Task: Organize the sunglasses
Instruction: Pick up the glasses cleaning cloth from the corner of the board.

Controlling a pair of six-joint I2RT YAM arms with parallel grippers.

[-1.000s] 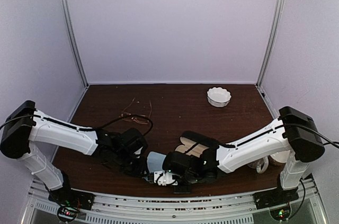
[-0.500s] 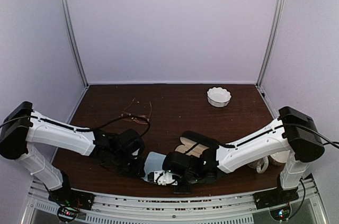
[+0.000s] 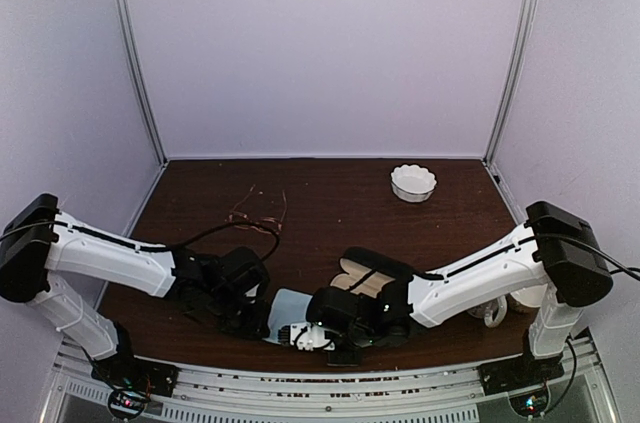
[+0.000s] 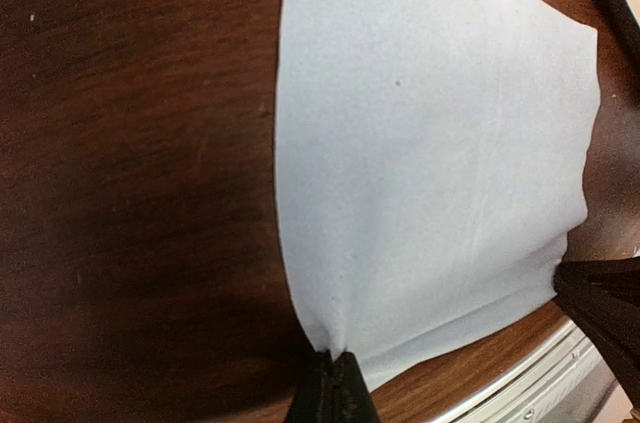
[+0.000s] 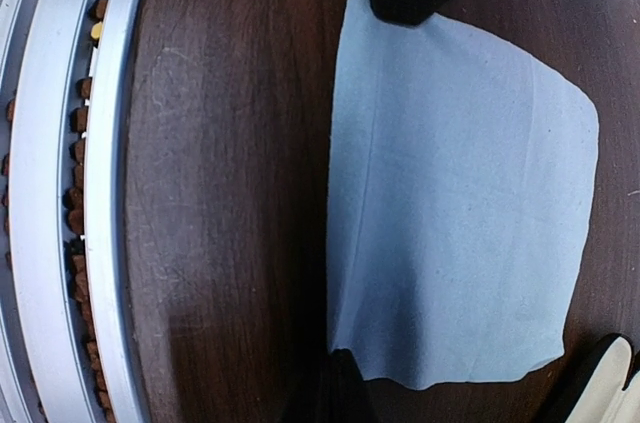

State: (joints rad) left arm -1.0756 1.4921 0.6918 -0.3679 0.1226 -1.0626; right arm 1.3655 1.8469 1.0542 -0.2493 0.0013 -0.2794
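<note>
Since a second ago the left claw [image 4: 332,373] has pressed its fingers together on one near corner of the light-blue cloth [image 4: 430,143], low and centre in the overhead view. Across from it the right claw [image 5: 335,373] is pinched shut on the cloth's other near corner, and the cloth lies flat between them. Sunglasses [image 3: 258,215] with a thin copper frame lie well apart, at the table's upper left, touched by neither claw.
</note>
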